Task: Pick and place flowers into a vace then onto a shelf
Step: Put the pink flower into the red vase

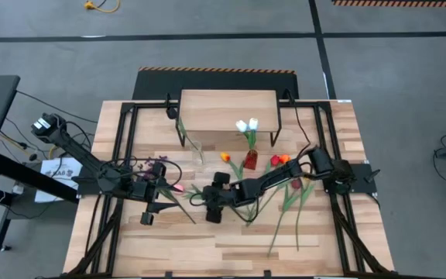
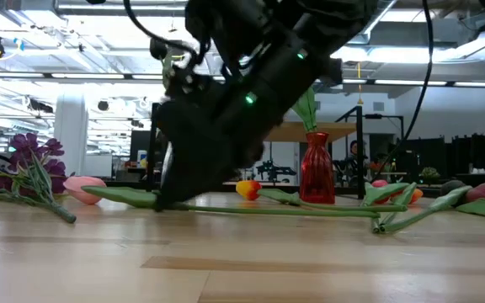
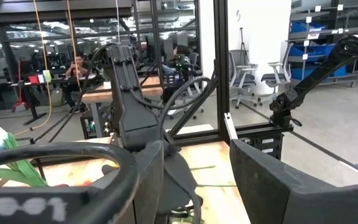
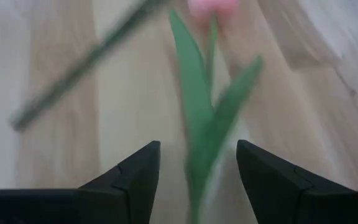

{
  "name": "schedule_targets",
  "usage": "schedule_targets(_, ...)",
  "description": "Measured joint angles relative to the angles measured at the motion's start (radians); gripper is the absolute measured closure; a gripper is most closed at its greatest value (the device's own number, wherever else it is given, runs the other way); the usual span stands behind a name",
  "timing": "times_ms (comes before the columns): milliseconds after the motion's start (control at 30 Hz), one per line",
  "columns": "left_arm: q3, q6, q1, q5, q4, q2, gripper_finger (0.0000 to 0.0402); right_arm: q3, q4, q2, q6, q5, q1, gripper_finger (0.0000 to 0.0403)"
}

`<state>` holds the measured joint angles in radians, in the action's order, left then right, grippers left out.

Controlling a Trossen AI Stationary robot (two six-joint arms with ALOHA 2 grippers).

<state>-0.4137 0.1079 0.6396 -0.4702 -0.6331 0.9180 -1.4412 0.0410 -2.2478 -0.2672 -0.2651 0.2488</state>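
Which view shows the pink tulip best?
The right wrist view: the pink tulip lies between the right gripper's open fingers, its head ahead of them. The high view shows only a small pink head; the low view shows it lying flat; the left wrist view misses it.

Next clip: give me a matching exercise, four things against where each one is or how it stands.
1. red vase
2. white tulips
3. pink tulip
4. right gripper

A. lying flat on the tabletop
B. standing upright on the tabletop in front of the shelf
C. fingers apart, one on each side of a green stem
D. heads up, stems in the vase

Pairs: 1-B, 2-D, 3-A, 4-C
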Motion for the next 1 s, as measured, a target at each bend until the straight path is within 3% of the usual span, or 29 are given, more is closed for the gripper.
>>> schedule_targets(267,0.0,0.0,0.0,-0.003,-0.001,0.0,0.0227,-0.001,-0.015,-0.031,-0.044,0.013,-0.018,0.0237)
schedule_targets(533,0.0,0.0,0.0,-0.005,-0.001,0.0,0.0227,0.0,0.003,-0.037,-0.082,0.007,-0.021,0.0383)
schedule_targets(800,0.0,0.0,0.0,-0.004,-0.001,0.0,0.0227,0.007,0.032,0.014,0.005,0.035,-0.002,0.0397)
schedule_targets(1000,0.0,0.0,0.0,-0.004,-0.001,0.0,0.0227,0.009,0.063,0.098,0.12,0.147,0.029,0.04)
